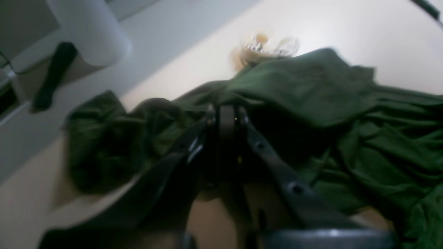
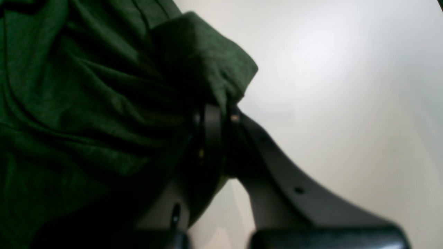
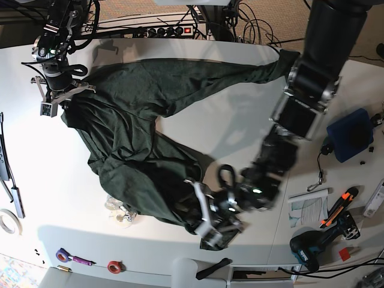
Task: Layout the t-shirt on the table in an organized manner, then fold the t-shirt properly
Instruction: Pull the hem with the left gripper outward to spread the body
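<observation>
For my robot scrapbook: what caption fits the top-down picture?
Two grippers, left and right, pinch a crumpled green t-shirt on a white table.

One t-shirt [image 3: 150,129] (dark green), one table [image 3: 198,129], at least three tape rolls [image 3: 62,255].

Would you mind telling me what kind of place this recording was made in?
Probably a robotics lab or workshop: a white table with a power strip and tangled cables along its edge, plus a cordless drill beside it.

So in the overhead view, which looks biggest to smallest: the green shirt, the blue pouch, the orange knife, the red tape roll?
1. t-shirt
2. blue pouch
3. orange knife
4. red tape roll

The last two look clearly different in size, so that order is sure.
</observation>
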Controlling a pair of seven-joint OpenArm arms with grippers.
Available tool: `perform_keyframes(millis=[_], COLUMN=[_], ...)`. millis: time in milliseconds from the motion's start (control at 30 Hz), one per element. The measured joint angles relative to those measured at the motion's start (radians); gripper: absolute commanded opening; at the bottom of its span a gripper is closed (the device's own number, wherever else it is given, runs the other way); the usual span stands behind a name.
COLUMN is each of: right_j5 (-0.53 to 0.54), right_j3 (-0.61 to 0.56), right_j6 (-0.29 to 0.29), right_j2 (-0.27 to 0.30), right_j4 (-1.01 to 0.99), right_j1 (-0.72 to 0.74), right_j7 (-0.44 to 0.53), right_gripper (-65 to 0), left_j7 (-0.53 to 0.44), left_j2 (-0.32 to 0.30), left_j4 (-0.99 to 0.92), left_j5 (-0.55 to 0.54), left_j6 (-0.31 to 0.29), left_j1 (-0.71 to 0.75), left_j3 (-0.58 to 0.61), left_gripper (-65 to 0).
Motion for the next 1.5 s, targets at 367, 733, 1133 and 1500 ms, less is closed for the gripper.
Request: perform_keyframes(millis=[367, 733, 1133, 1500], right_j5=[0.0, 0.011, 0.007, -0.027], right_j3=[0.0, 0.0, 0.0, 0.0], right_j6=[0.0, 0.004, 0.003, 0.005], right_j2=[0.002, 0.002, 0.0, 0.089], right_j4=[0.0, 0.0, 0.0, 0.0], right_j1=[0.0, 0.0, 0.0, 0.0], right_j7=[0.0, 0.0, 0.0, -0.005], right_gripper=[-65.0, -65.0, -65.0, -65.0], left_j7=[0.034, 0.032, 0.196, 0.298], left_j2=[-0.259, -0.422, -0.448, -0.48], left_j4=[0.063, 0.061, 0.064, 0.066], left_j5=[-0.116, -0.119, -0.166, -0.415], left_j6=[-0.076, 0.003, -0.098, -0.264], left_j1=[0.043, 0.043, 0.112, 0.362], left_j3=[-0.268, -0.385, -0.389, -0.604], left_gripper=[-65.0, -65.0, -65.0, -65.0])
